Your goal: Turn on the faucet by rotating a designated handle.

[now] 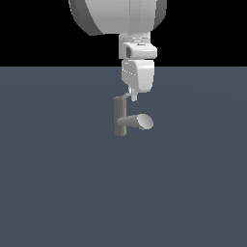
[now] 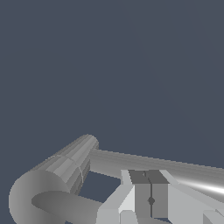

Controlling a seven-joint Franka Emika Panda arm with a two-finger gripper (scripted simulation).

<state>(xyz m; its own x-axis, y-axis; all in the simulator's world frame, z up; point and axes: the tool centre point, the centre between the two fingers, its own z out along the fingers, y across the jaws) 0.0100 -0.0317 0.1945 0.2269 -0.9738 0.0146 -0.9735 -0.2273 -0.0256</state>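
The small grey faucet point(image 1: 119, 117) stands mid-floor with an upright post and a thick rounded spout point(image 1: 140, 121) pointing to the exterior view's right. The thin handle point(image 1: 126, 96) slants out from the post's top. My gripper point(image 1: 133, 96) hangs straight down from above, its tips at the handle's outer end. In the wrist view the fingers point(image 2: 142, 197) are pressed together, so the gripper point(image 2: 151, 194) is shut with nothing between them. The long light-grey spout runs just behind the tips. The faucet's post and handle lie beside it.
A flat dark blue-grey floor point(image 1: 58, 193) spreads all around the faucet. The large white arm links point(image 1: 118, 14) hang above the faucet at the top of the exterior view.
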